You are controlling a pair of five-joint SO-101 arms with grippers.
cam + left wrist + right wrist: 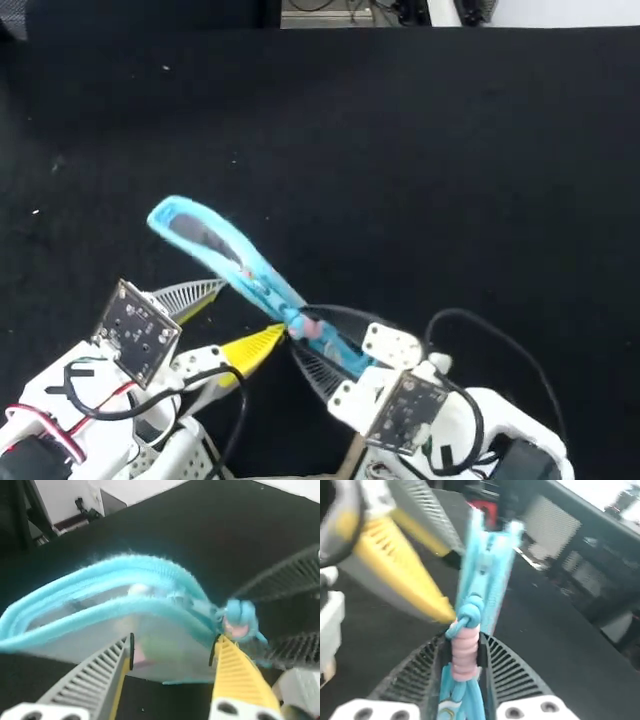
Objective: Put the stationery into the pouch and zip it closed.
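Observation:
A light-blue zip pouch [225, 250] is held off the black table, tilting up and away toward the left. My right gripper [300, 335] sits at the pouch's near end, with its black fingers shut on the pink-and-blue zip pull [463, 655]. The pouch [487, 565] rises just beyond those fingers. My left gripper [252, 308] is open beside the pouch, and its yellow fingertip [270, 338] touches the pouch near the zip pull. From the left wrist, the pouch's side [110, 610] spans the gap between the grey and yellow fingers, and the zip pull [235, 617] hangs past the yellow one. Pale items show faintly through the pouch's clear side.
The black table [450, 150] stretches wide beyond and to both sides of the arms. Both arm bases crowd the near edge, and a black cable [480, 330] loops over the right one. Room clutter lies past the far edge.

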